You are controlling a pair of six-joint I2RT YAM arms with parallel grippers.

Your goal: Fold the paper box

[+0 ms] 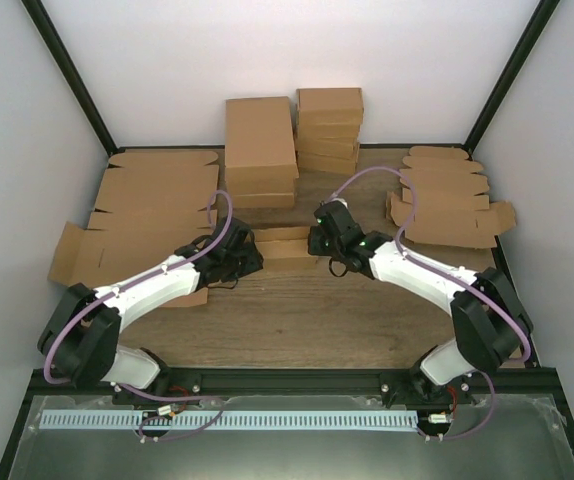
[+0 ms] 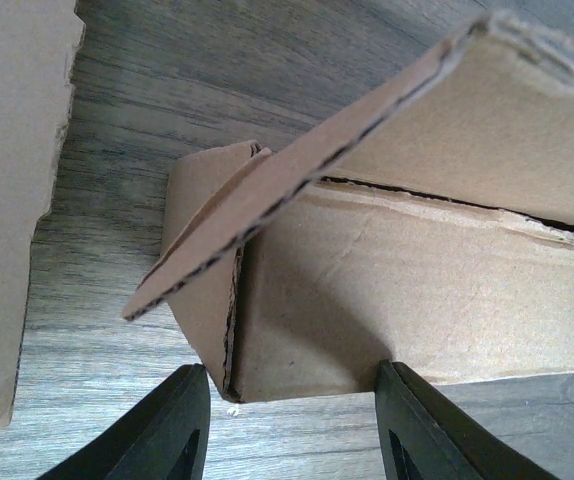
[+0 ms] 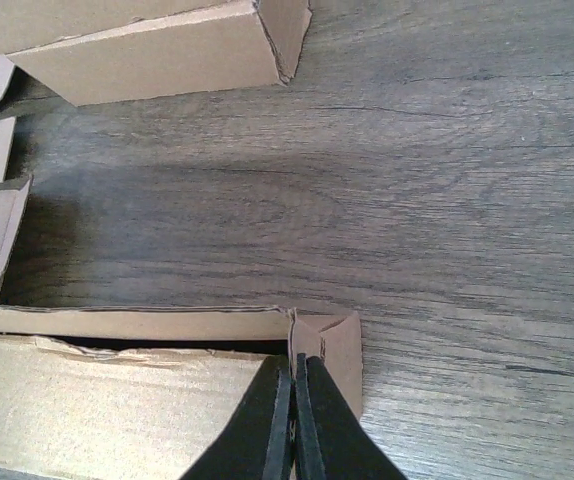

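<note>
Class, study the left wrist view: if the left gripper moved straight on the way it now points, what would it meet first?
The paper box: its near end wall fills the gap just ahead of the left gripper. They may already be touching; depth is unclear.

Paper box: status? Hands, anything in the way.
Left hand straddles paper box end, grip unclear. Right hand shut, tips at its other end. Box part-folded, lid flap up. Nothing blocking.

Two arms stood: left arm (image 1: pixel 157 282), right arm (image 1: pixel 422 272). One half-folded box (image 1: pixel 285 245). Two stacks of closed boxes: wide stack (image 1: pixel 260 150), narrow stack (image 1: pixel 329 125). Two heaps of flat cardboard: left heap (image 1: pixel 147 210), right heap (image 1: pixel 449 200).
</note>
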